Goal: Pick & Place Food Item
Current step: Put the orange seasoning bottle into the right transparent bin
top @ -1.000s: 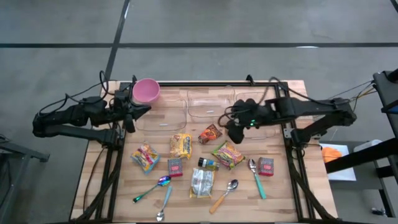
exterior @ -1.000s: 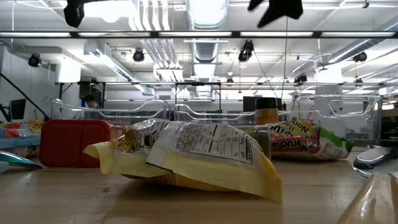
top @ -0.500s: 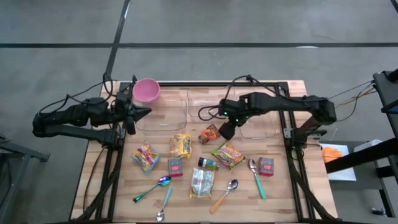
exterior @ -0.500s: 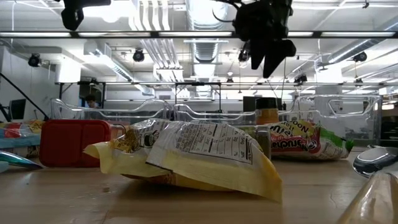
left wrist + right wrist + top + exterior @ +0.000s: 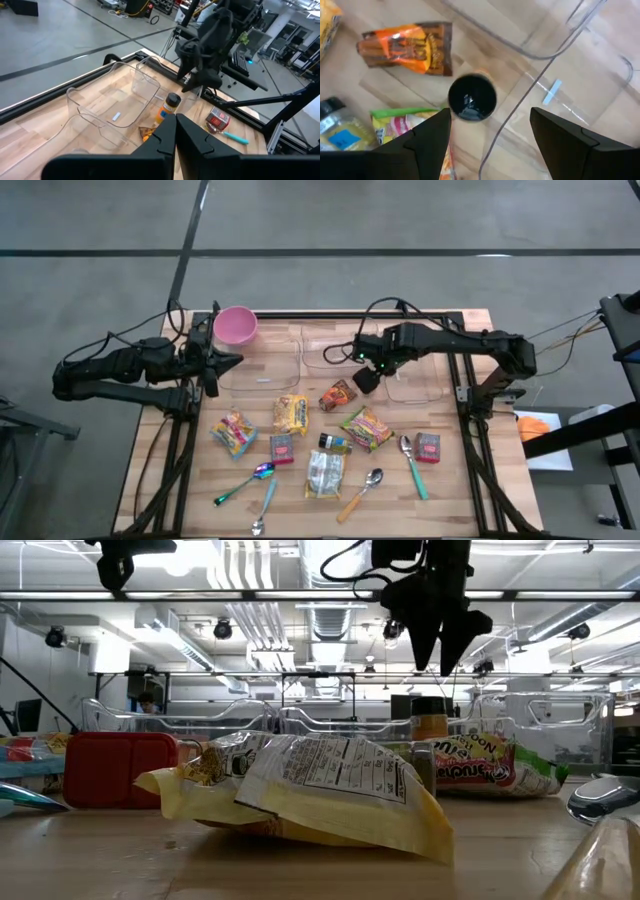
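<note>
Our right gripper hovers open and empty.
The orange snack packet lies just beside it toward the table's front, long axis slanted; our shut left gripper waits far off.

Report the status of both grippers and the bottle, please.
Right gripper open, hovering over black-capped bottle, not touching. Left gripper shut, parked beside pink bowl. Clear container wall close beside bottle.
</note>
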You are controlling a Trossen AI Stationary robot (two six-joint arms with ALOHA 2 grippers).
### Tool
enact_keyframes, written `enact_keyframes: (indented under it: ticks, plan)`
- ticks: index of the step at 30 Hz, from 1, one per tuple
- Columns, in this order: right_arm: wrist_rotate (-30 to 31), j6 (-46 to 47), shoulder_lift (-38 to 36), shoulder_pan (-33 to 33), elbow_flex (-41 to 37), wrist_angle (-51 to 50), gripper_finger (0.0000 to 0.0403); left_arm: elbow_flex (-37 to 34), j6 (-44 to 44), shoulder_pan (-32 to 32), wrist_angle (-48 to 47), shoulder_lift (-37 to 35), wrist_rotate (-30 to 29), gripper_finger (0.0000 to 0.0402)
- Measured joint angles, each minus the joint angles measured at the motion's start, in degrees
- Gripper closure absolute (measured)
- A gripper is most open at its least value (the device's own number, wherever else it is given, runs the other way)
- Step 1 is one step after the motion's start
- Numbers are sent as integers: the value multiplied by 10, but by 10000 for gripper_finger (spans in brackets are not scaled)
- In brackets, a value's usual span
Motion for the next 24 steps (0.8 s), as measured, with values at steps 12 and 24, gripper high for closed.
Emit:
enact_keyframes:
  ticks: [12,24]
  plan:
    - [-37,-48,44,-6,-1,15,135,0,-15,0,2,0,0,383]
    - [-35,-65,70,-6,-1,29,135,0,-32,0,2,0,1,383]
